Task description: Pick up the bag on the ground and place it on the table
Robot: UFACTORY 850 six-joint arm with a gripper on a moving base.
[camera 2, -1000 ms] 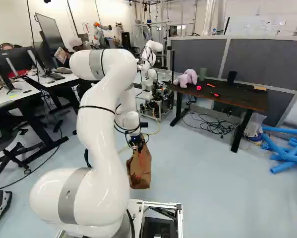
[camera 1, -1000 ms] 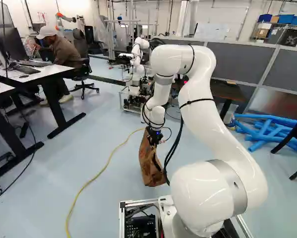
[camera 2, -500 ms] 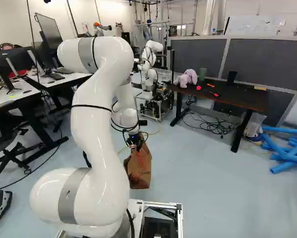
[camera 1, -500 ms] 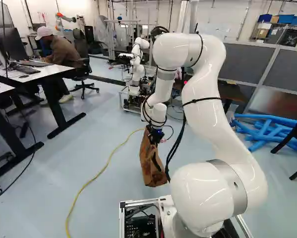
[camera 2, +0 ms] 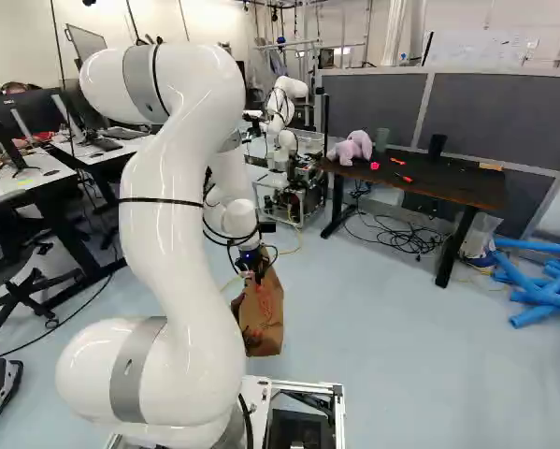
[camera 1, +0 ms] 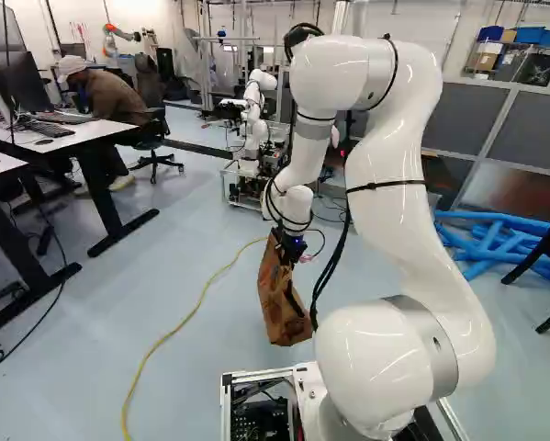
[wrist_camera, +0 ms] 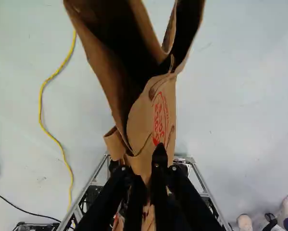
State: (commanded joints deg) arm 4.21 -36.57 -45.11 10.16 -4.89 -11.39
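The gripper [camera 1: 291,250] points down ahead of the base, at the top of the brown paper bag [camera 1: 282,308]. In the right base view the bag [camera 2: 266,318] hangs below it, slightly tilted; whether its bottom touches the floor I cannot tell. In the wrist view the gripper [wrist_camera: 146,168] is shut on the bag's crumpled paper edge, and the open mouth of the bag [wrist_camera: 165,103] spreads ahead of the fingers. The dark table [camera 2: 466,190] stands farther off, right of the arm, partly hidden behind it in the left base view.
On the table lie a pink plush toy [camera 2: 351,147], cups and small items. Cables [camera 2: 401,238] lie beneath it. Blue foam tubes [camera 2: 532,285] are at the right. A yellow cord [camera 1: 185,322] crosses the floor left of the bag. Another robot [camera 1: 253,115] stands beyond; white desks [camera 1: 63,138] are at the left.
The arm's upper links have swung back toward the base, rightward in the left base view. Gripper and bag top have shifted slightly toward the base, the bag still held. The base has not moved.
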